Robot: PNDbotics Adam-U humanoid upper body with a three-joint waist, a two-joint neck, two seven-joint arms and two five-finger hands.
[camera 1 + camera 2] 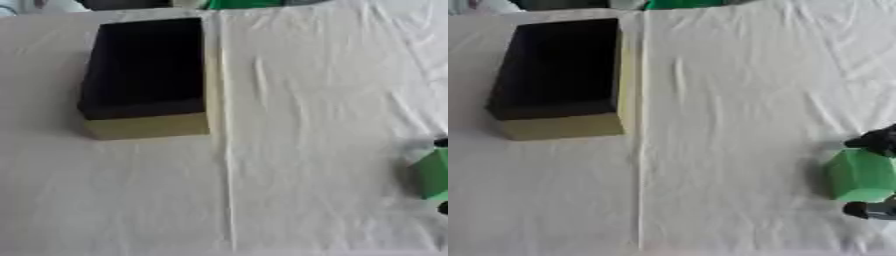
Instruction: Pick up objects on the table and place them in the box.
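White cloth covers the surface (pixel 728 125), creased down its middle. At the right edge, the right robot hand (pixel 875 175) shows only as dark fingertips (pixel 874 140) above and below a green block (pixel 860 175), open around it. Well to the left of that hand and farther from the camera sits the box (pixel 557 75), open-topped, dark inside with tan outer walls. No left robot hand is visible.

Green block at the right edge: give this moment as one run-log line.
right hand: open around green block | box: dark inside, far left, apart | left hand: unseen | white cloth
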